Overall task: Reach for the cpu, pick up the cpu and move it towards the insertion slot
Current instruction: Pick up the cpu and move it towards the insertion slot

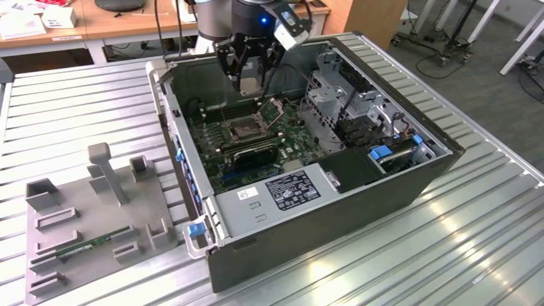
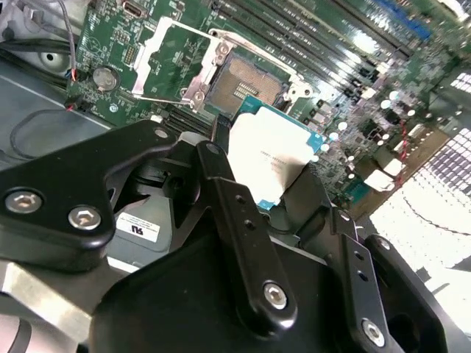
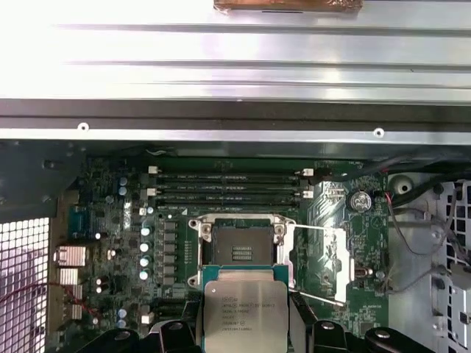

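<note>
The small square cpu with its pale silvery metal face (image 3: 245, 318) is clamped by its edges in the black two-finger gripper (image 2: 268, 173), held flat and face-up, probably so it can drop in level. It's kept well above the board and the open metal-framed insertion slot with the dark centre (image 3: 241, 248), inside the dark tower case (image 1: 425, 172).

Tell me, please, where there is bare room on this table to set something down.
The ribbed table is bare between the grey fixture tray and its far edge, and again at the exterior view's right of the computer case. Inside the case it is crowded around the gripper holding the cpu.
</note>
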`<state>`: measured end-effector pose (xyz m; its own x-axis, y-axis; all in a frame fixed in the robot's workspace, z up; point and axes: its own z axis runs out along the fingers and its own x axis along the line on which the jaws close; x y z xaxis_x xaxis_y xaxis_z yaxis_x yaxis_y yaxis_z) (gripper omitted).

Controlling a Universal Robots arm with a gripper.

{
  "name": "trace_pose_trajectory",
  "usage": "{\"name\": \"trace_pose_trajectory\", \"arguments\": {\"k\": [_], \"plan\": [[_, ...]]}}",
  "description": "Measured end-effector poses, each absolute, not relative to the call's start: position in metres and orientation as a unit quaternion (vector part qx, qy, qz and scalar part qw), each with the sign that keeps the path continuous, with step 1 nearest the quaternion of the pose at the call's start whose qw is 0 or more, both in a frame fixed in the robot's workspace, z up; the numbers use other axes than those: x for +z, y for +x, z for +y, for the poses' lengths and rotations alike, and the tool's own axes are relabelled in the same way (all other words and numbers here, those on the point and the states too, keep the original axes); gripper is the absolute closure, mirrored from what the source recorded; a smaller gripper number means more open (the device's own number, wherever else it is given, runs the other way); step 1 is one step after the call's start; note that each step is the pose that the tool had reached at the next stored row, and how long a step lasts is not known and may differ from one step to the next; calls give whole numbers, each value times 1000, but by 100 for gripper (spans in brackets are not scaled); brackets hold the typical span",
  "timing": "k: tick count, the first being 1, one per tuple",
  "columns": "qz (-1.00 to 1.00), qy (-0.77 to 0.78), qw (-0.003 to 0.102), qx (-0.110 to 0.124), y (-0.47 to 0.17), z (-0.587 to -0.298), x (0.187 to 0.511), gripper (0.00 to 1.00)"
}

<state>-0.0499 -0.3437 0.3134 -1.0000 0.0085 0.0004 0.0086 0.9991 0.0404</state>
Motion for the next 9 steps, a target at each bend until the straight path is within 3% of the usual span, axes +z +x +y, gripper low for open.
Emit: {"name": "trace_pose_trajectory", "arguments": {"k": [9], "plan": [[-1000, -6, 0, -20, -50, -340, 297, 46]]}}
